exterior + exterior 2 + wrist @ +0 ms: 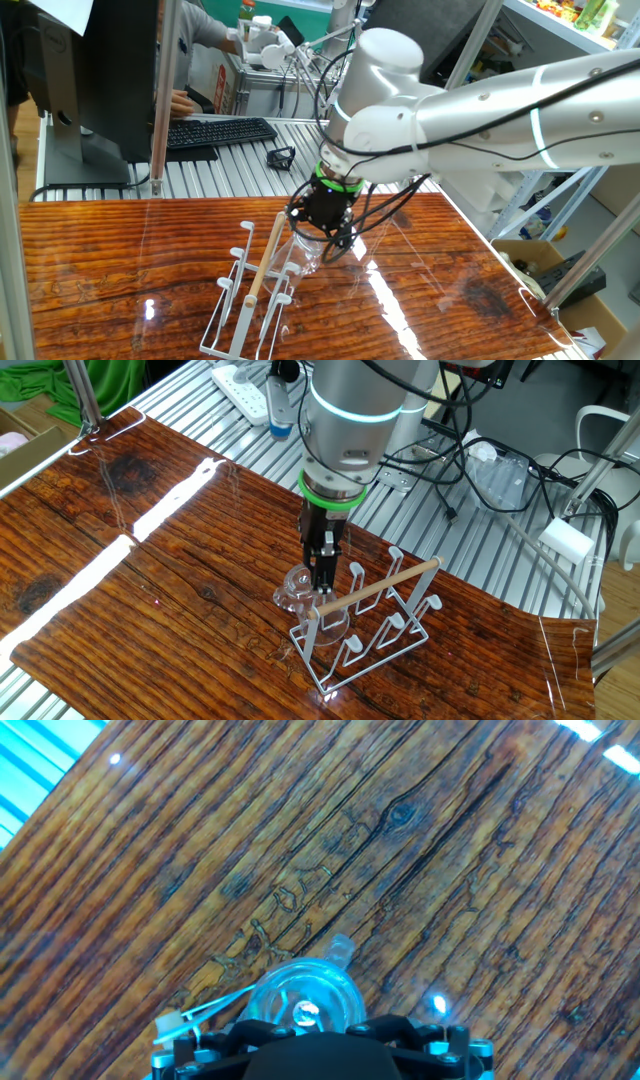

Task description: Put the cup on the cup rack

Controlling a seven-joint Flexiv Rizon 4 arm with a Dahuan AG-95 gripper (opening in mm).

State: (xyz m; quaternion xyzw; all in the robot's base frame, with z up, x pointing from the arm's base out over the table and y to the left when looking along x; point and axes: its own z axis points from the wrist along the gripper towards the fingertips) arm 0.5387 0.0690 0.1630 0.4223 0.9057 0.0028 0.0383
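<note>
The clear glass cup (296, 595) is at the far-right corner of the white wire cup rack (385, 630), over one of its end pegs. My gripper (322, 578) points straight down and is fully open. In the other fixed view the cup (303, 256) is under the gripper (322, 232), beside the rack's wooden handle bar (266, 258). In the hand view the cup (300, 998) shows as a round glass disc just ahead of the jaws, with a round peg tip (305, 1013) seen through it. The fingertips show at the bottom.
The rack (245, 300) stands on a glossy wooden tabletop (120, 270). Behind it is a slatted metal bench with a keyboard (215, 131), a monitor and a seated person. A power strip (250, 385) and cables lie on the bench.
</note>
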